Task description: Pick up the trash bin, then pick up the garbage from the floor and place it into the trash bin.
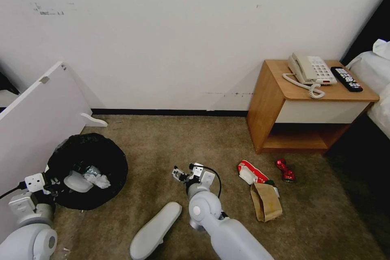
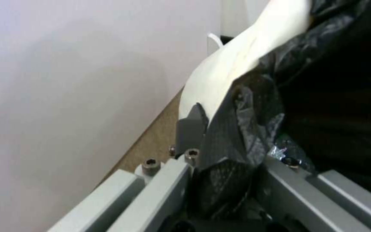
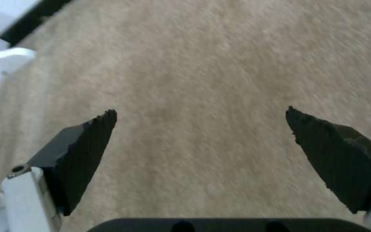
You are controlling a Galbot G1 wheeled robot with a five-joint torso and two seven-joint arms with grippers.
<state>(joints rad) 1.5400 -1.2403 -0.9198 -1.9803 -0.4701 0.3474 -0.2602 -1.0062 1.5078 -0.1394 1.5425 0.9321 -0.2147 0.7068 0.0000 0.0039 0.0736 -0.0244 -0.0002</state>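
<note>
Claws (image 2: 220, 129) grip bin (image 1: 87, 158) (rim).

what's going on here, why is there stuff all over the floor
A wheeled robot is clearing litter off a carpeted room. Its left end effector is clamped on the rim of the trash bin, which already holds a white slipper and crumpled paper. The right end effector hangs open and empty over bare carpet. On the floor lie a white slipper, a red-white packet, a brown paper bag and a red can near the nightstand.
</note>
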